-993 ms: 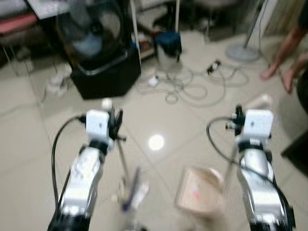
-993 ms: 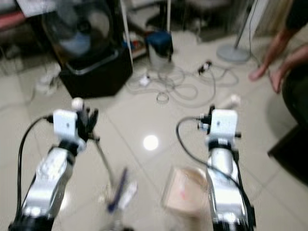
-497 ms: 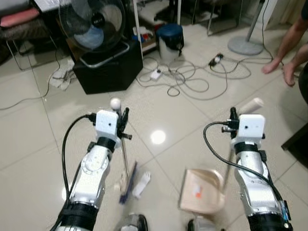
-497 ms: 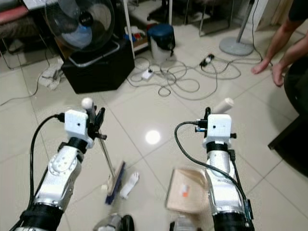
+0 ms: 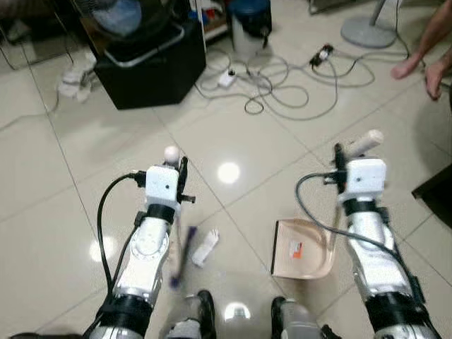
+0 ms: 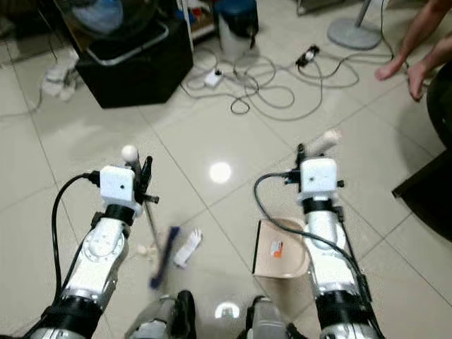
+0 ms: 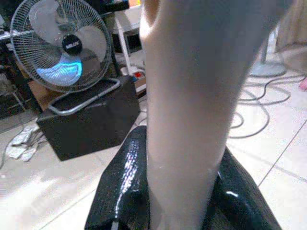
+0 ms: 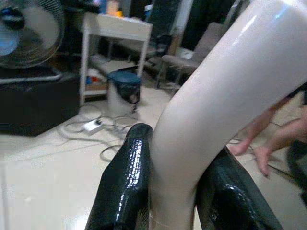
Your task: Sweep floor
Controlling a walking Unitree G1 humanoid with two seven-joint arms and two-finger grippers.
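Both sets of jaws are pressed onto handles: the left gripper [image 5: 182, 176] pinches the broom handle [image 7: 192, 96], and the right gripper [image 5: 339, 159] pinches the dustpan handle [image 8: 225, 91]; each wrist view has the pale handle seated between the two black fingers.

Scene, large to small:
- Tiled floor [image 5: 42, 176], glossy, with a lamp reflection between the arms.
- Black box [image 5: 148, 63] with a fan [image 7: 64, 45] on top, well ahead on the left.
- Bin [image 5: 251, 28] and a tangle of cables [image 5: 282, 85] beyond the arms; a fan stand base [image 5: 367, 32] far right.
- A person's bare feet [image 5: 417, 70] at the right edge.
- Dustpan [image 5: 304, 248], beige, flat on the tiles just inside the right arm.
- Broom head [image 5: 181, 256], blurred, low beside the left arm.
- Small white scrap [image 5: 205, 248] on the floor, just beside the broom head, with bare tile between it and the dustpan.

Step in hand, as judged: sweeping debris toward the pan; the scrap is not yet in it.

Next move calls for: drawing the broom head across to push the scrap toward the dustpan's open edge while the right arm keeps the pan's lip down on the tile. Which edge is the open one cannot be read clearly here.
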